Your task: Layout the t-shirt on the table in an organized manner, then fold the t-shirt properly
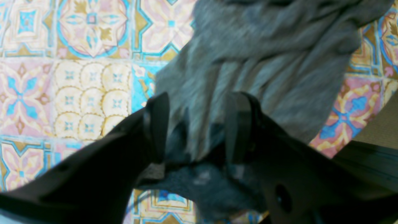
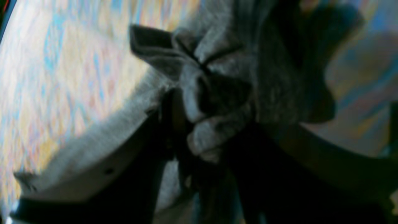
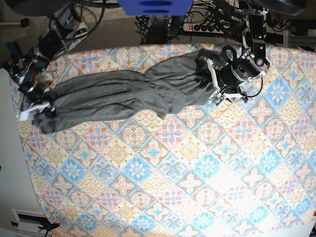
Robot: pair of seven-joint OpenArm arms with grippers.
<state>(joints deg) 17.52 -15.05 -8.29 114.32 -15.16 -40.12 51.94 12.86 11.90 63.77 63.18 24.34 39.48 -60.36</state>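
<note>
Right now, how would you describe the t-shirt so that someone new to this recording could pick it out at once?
Start from the table, covered in pastel diamond tiles. Along its far edge in the base view lies a long, bunched band of cloth, stretched between the left end effector and the right end effector. That is the t-shirt: plain dark heather grey, the only unpatterned thing on the tiles.

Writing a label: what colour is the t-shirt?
Plain dark heather grey t-shirt, clearest in base view.

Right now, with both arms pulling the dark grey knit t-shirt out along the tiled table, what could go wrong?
1. The dark grey knit t-shirt is stretched as a twisted rope; pulling further may only tighten the bunching.
2. The left gripper holds just a gathered fold, which could slip.
3. The right gripper sits near the pastel tile-patterned table edge; cloth may drag off.
</note>
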